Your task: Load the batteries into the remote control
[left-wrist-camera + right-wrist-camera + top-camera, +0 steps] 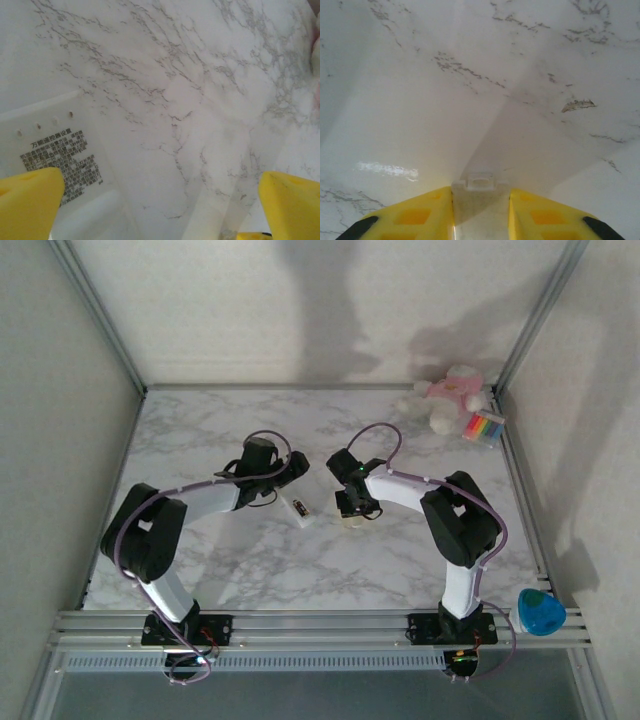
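Your left claw [160, 176] is spread over the slim white remote control [52, 150], lying label-up on the marbled bench [200, 75]; your right claw [480, 191] pinches a small white plastic lid [479, 207].

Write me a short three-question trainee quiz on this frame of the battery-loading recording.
1. True or false: the left gripper is open wide.
2. What is pinched between the fingers of the right gripper? A. a key B. a white tabbed piece C. a coin
3. Fill in: the remote control lies on the marble table with its printed ____ facing up.
Key: 1 true; 2 B; 3 label.
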`<state>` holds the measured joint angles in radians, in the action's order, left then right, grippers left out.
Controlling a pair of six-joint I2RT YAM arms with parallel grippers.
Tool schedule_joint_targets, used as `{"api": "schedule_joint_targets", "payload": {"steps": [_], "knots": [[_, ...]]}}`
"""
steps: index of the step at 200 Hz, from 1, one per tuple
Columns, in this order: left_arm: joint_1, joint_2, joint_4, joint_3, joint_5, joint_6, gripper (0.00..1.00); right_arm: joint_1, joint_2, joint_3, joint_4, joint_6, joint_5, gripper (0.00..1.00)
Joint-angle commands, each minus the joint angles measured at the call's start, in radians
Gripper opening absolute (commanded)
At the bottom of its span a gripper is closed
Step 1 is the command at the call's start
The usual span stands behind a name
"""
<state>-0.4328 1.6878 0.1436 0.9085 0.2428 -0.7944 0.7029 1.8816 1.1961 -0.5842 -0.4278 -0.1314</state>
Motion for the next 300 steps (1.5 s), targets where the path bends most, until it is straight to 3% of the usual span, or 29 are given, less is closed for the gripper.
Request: {"api": "schedule_joint_targets", "payload": {"steps": [1, 68, 90, 151, 217, 300], "knots": [[0.008, -0.109, -0.045, 0.006, 0.002, 0.036, 1.00, -0.002, 0.010, 0.002, -0.005, 0.002, 0.001, 0.25], [0.031, -0.431, -0.227, -0.116, -0.178, 0.028, 1.00, 0.040, -0.069, 0.071, -0.056, -0.009, -0.016, 0.26], [0.031, -0.528, -0.288, -0.166, -0.253, 0.005, 1.00, 0.112, -0.076, 0.116, -0.045, 0.012, -0.019, 0.26], [0.038, -0.764, -0.481, -0.251, -0.471, -0.097, 1.00, 0.205, 0.028, 0.266, -0.031, 0.086, -0.018, 0.26], [0.042, -0.910, -0.545, -0.312, -0.496, -0.154, 1.00, 0.236, 0.152, 0.383, -0.027, 0.167, -0.023, 0.26], [0.043, -0.944, -0.574, -0.324, -0.499, -0.151, 0.99, 0.248, 0.258, 0.463, -0.035, 0.197, -0.042, 0.26]]}}
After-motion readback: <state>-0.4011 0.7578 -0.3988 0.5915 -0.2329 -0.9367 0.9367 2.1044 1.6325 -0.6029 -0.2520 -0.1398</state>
